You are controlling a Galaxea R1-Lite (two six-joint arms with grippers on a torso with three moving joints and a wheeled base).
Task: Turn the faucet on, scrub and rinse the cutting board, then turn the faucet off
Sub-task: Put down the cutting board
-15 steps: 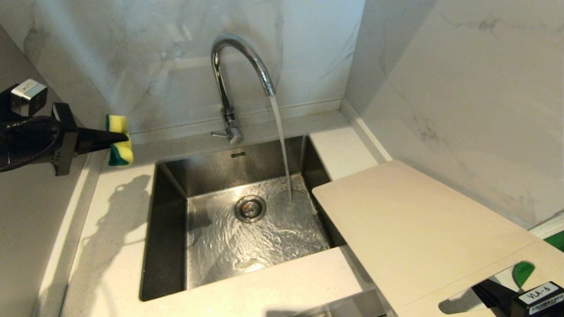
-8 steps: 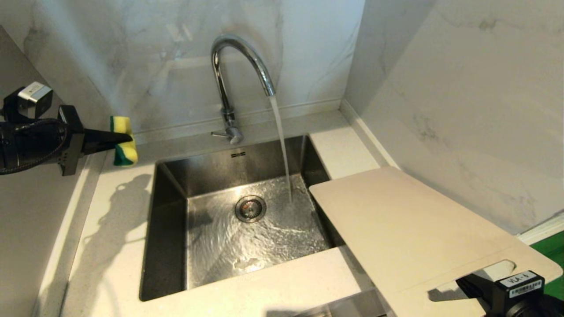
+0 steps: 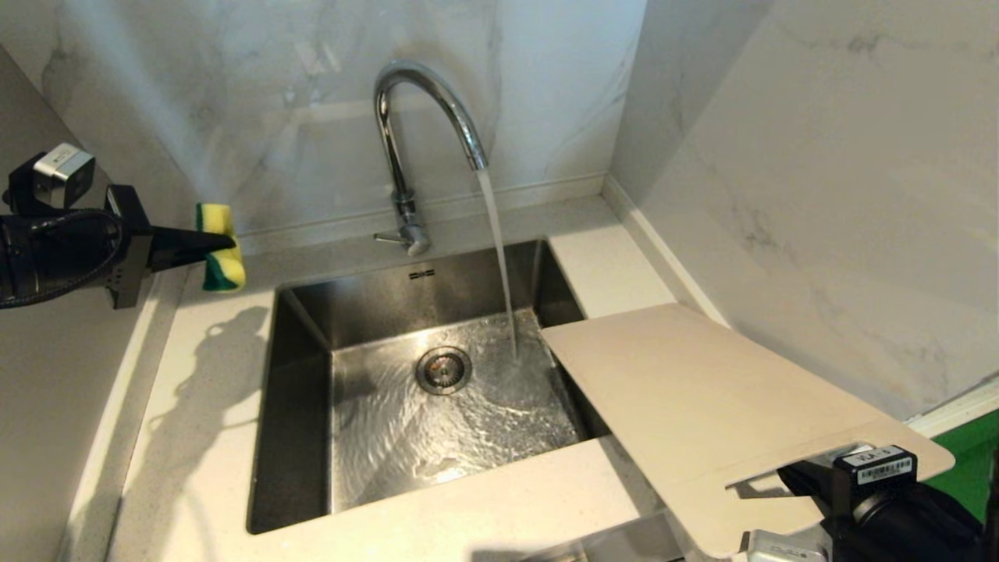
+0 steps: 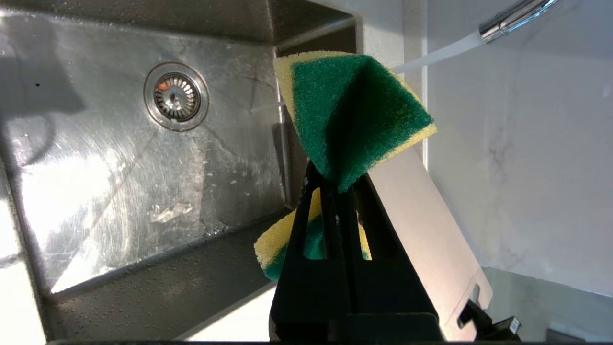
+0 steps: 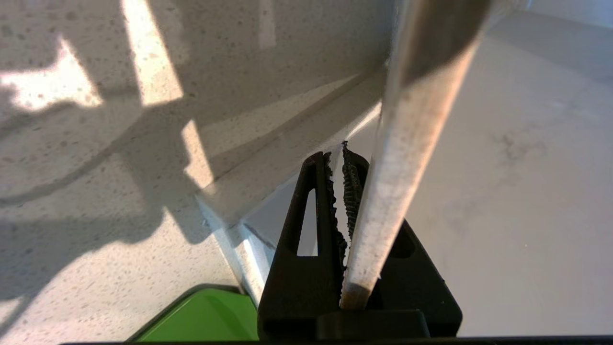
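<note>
Water runs from the chrome faucet [image 3: 425, 117] into the sink. The cream cutting board [image 3: 702, 406] slants over the sink's right edge, with its far corner close to the stream. My right gripper [image 3: 792, 478] is shut on the board's handle end at the lower right. In the right wrist view the board's edge [image 5: 402, 182] sits deep between that gripper's [image 5: 339, 160] fingers. My left gripper [image 3: 222, 242] hangs over the counter left of the sink, shut on a yellow and green sponge [image 3: 220, 261]. In the left wrist view the sponge [image 4: 354, 105] folds around that gripper [image 4: 335, 179].
The steel sink [image 3: 300, 328] holds rippling water around its drain [image 3: 443, 369]. Marble walls close in behind and on the right. A green flat object [image 3: 972, 460] lies on the counter to the right of the board's near end. White countertop [image 3: 203, 406] surrounds the sink.
The right gripper has come further into view, and the board has tipped flatter and slid slightly left over the sink. The left gripper with the sponge has barely moved.
</note>
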